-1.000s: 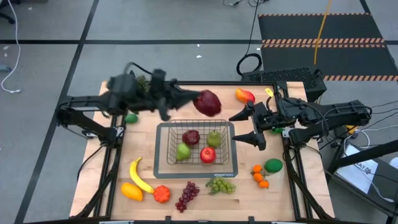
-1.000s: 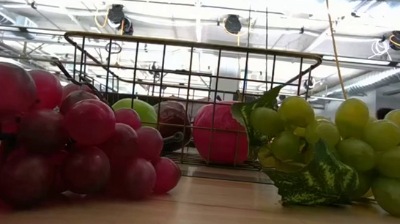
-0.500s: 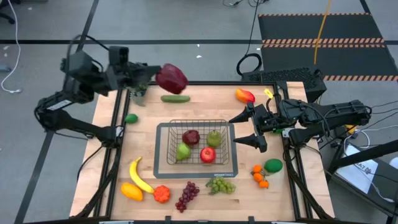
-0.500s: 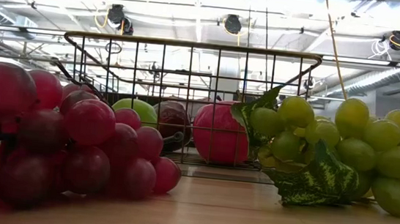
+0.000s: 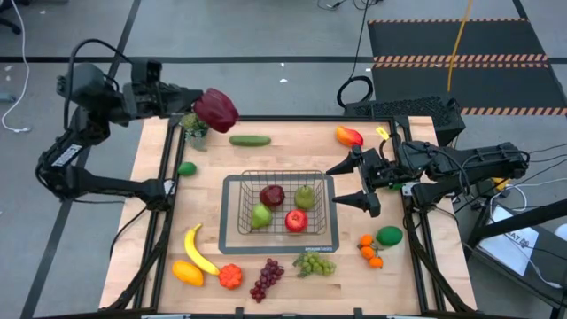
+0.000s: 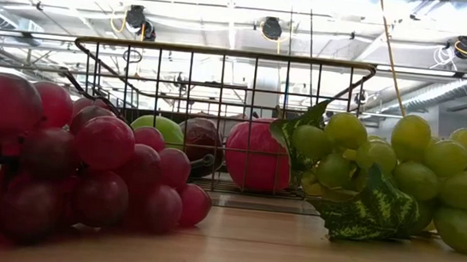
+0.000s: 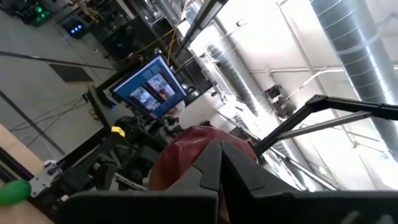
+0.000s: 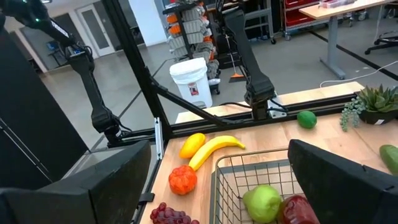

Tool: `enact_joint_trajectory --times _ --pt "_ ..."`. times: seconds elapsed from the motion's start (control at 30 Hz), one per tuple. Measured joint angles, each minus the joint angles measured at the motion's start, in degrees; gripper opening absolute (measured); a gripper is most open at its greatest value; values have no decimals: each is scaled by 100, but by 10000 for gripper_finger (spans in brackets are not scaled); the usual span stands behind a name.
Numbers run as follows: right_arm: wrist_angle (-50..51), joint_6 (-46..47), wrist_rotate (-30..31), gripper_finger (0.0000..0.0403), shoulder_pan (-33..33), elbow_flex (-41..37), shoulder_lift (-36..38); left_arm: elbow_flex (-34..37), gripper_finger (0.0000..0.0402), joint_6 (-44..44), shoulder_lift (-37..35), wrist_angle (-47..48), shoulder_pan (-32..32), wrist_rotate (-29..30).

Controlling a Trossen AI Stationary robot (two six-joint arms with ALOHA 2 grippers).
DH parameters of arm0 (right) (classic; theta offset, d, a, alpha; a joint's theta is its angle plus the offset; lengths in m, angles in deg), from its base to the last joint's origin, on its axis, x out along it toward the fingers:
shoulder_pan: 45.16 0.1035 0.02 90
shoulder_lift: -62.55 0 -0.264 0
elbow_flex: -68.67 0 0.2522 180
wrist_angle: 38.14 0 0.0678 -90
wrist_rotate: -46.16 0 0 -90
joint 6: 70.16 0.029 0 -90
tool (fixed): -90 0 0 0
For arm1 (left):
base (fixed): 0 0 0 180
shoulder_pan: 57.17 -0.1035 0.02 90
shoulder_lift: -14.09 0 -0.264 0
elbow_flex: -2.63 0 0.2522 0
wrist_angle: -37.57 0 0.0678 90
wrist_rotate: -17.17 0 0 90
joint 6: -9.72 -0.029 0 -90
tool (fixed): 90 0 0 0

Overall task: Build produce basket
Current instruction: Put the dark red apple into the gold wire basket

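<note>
i see the left jaws [image 5: 188, 100] clamped on a dark red fruit [image 5: 216, 109], held up over the desk's [image 5: 283, 151] far left corner. the basket [image 5: 280, 211] sits mid-desk, long axis left to right. right jaws [image 5: 348, 182] hang apart beside its right wall.

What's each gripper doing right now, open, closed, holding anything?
Left gripper: shut on the dark red fruit, raised off the table's far-left corner.
Right gripper: open, empty, beside the basket.
</note>
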Motion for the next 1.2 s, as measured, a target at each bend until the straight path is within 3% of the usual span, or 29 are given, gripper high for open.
enact_joint_trajectory --times 0.2,0.43,0.67,0.97,1.2 --pt "0 180 168 375 0 0 -2 0 4 -449 11 18 -287 -251" --pt "-102 289 761 375 -1 -2 -4 0 5 -2388 11 12 -248 -295" --pt "-521 1036 1548 375 -2 -4 -4 0 3 -3825 4 4 -136 -864" --pt "-1054 1622 2279 375 -2 -4 -139 0 3 -5915 4 4 -125 -886" --pt "-1117 2115 2276 375 -2 -5 -295 0 2 -6330 -2 484 -125 -882"
